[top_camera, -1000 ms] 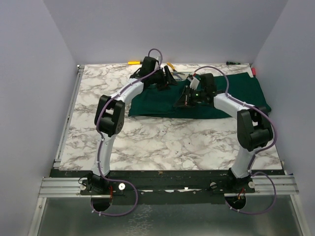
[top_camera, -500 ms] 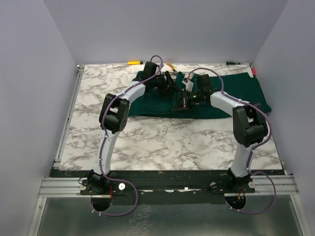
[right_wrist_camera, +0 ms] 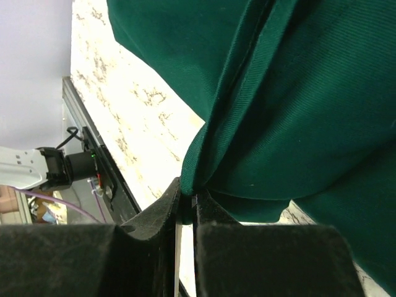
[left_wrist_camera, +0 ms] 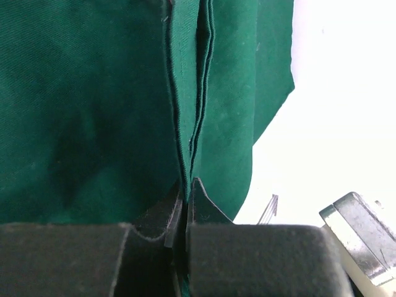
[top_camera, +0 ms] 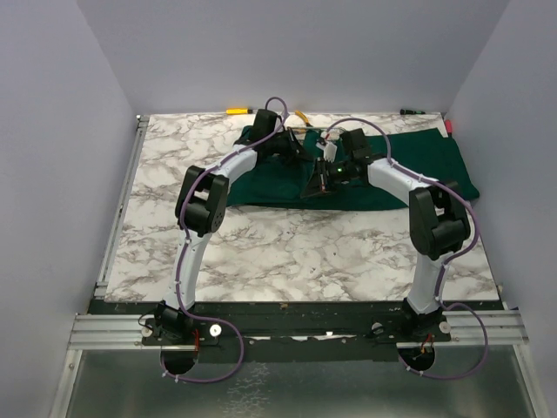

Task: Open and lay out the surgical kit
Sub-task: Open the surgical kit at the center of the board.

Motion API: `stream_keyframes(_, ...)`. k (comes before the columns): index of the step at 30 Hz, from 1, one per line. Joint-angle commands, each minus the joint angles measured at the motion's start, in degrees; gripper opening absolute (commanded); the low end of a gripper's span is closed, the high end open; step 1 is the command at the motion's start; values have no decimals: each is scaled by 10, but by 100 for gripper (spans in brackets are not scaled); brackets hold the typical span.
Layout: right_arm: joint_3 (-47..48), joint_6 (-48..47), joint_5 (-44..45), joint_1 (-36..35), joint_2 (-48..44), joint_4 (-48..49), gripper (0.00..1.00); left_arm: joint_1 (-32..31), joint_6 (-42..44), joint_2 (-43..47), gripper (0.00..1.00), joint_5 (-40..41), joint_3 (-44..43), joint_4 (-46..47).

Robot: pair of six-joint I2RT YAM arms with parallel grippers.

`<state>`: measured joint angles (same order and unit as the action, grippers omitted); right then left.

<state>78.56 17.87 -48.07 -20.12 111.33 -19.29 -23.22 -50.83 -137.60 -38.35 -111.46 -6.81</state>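
Right gripper (right_wrist_camera: 187,207) has drawn nearer the left gripper (left_wrist_camera: 184,201) over the green cloth wrap (top_camera: 426,161), at the far side of the table (top_camera: 261,244). Only the wrist views show the grips: left closed on layered hems; right pinching a fold.

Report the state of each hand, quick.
Left hand: closed, pinching folded edges of the cloth.
Right hand: closed, pinching a fold of the cloth.
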Motion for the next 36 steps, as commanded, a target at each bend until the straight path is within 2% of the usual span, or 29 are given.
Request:
stream_keyframes(1, 15, -5, 48, -7, -27, -39, 15, 4, 20, 11, 0, -1, 11, 10)
stream_keyframes(6, 6, 6, 141, -5, -67, -54, 44, 16, 33, 32, 0, 7, 34, 9)
stream_keyframes(10, 12, 41, 239, 7, -113, -62, 58, 27, 43, 50, 0, 5, 56, 9)
stream_keyframes(20, 65, 93, 444, 25, -146, -107, 60, 66, 97, 114, 0, 6, 97, -17)
stream_keyframes(26, 66, 111, 491, 29, -132, -120, 60, 131, 170, 169, 0, 31, 102, -85)
stream_keyframes(28, 69, 111, 509, 30, -126, -122, 60, 156, 227, 182, 0, 33, 89, -131)
stream_keyframes(30, 75, 108, 529, 31, -119, -127, 60, 177, 308, 184, 0, 77, 42, -214)
stream_keyframes(32, 87, 106, 553, 32, -110, -136, 60, 193, 385, 176, 0, 155, -10, -298)
stream_keyframes(36, 114, 111, 616, 38, -82, -171, 60, 224, 444, 170, 0, 295, -55, -347)
